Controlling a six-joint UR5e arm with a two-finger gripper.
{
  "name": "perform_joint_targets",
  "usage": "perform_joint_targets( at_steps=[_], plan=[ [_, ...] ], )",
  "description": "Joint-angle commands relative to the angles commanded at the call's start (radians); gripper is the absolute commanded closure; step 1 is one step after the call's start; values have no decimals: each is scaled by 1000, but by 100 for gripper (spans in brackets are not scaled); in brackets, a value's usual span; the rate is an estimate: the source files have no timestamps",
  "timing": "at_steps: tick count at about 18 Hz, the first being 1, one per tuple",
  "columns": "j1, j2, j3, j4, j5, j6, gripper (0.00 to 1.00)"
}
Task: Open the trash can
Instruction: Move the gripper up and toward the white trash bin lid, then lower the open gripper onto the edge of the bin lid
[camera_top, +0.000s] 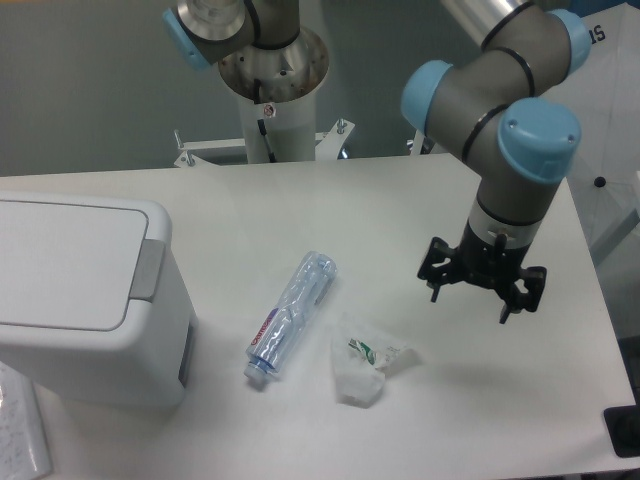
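The trash can (90, 310) is a large boxy white bin at the left edge of the table. Its flat white lid (65, 260) lies shut, with the grey push tab (148, 270) on its right edge. My gripper (480, 290) hangs over the right part of the table, far to the right of the bin, pointing down. Its black fingers are spread apart and hold nothing.
A clear crushed plastic bottle (290, 318) lies on the table between the bin and the gripper. A crumpled clear plastic wrapper (365, 365) lies just right of it. The robot's base column (272, 95) stands at the table's far edge.
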Motion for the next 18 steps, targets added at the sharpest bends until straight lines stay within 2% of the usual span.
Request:
perform_joint_targets(
  at_steps=[3, 6, 8, 12, 15, 18],
  plan=[
    [-5, 18, -3, 0, -25, 0, 0],
    [3, 34, -35, 12, -126, -5, 0],
    [8, 55, -52, 15, -199, -75, 0],
    [-11, 126, -69, 17, -244, -182, 0],
    [-49, 156, -83, 17, -286, -287, 0],
    [-101, 193, -95, 18, -284, -331, 0]
  ],
)
